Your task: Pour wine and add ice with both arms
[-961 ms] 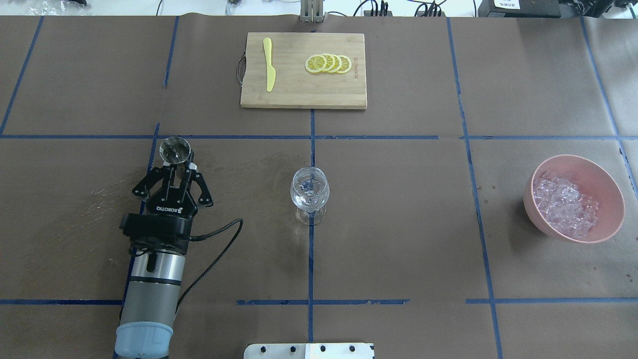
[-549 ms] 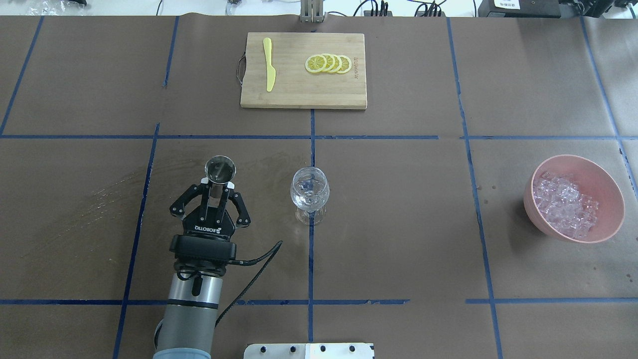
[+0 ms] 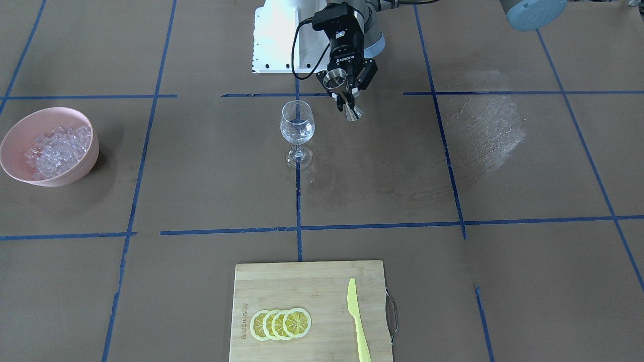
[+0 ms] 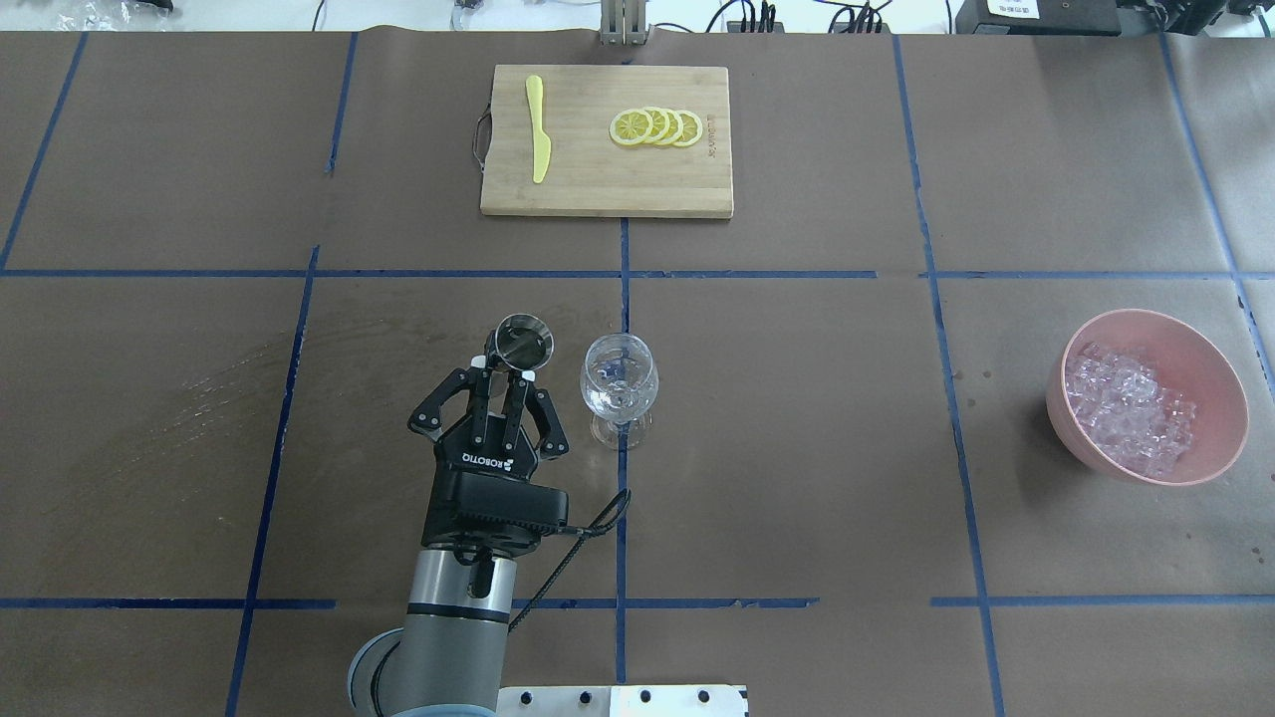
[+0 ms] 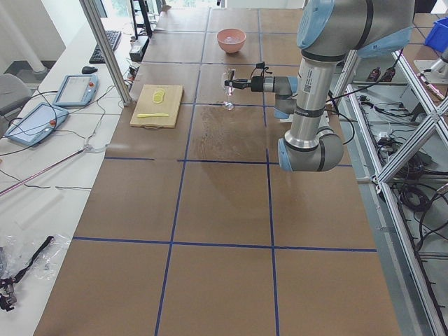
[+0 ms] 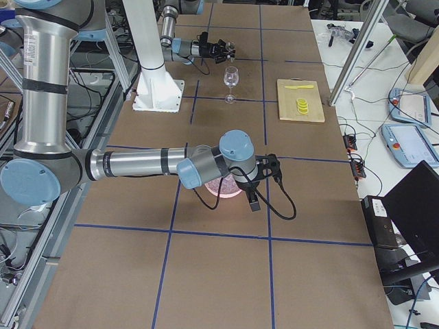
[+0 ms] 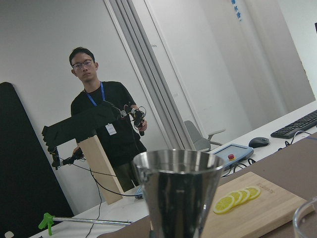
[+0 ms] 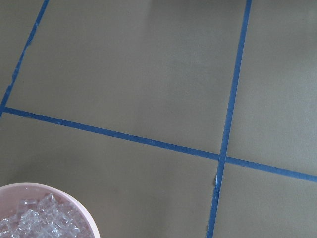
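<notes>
My left gripper (image 4: 503, 368) is shut on a steel hourglass-shaped measuring cup (image 4: 525, 342) and holds it tilted above the table, just left of the clear stemmed wine glass (image 4: 619, 383). The cup is in the lower middle of the left wrist view (image 7: 178, 198), and its rim stands apart from the glass. The front-facing view shows the same gripper (image 3: 346, 94) beside the glass (image 3: 297, 129). The ice (image 4: 1131, 408) is heaped in a pink bowl (image 4: 1210, 383) at the right. My right arm (image 6: 137, 163) hangs over that bowl; its gripper (image 6: 252, 199) is open. The right wrist view shows only the bowl's corner with ice (image 8: 34, 220).
A wooden cutting board (image 4: 588, 189) with lemon slices (image 4: 656, 127) and a yellow knife (image 4: 539, 127) lies at the far centre. The white pedestal plate (image 4: 618, 700) is at the near edge. An operator (image 7: 101, 119) stands beyond the table.
My left gripper has carried the measuring cup rightward, to right beside the wine glass. The glass and the bowl have not moved.
</notes>
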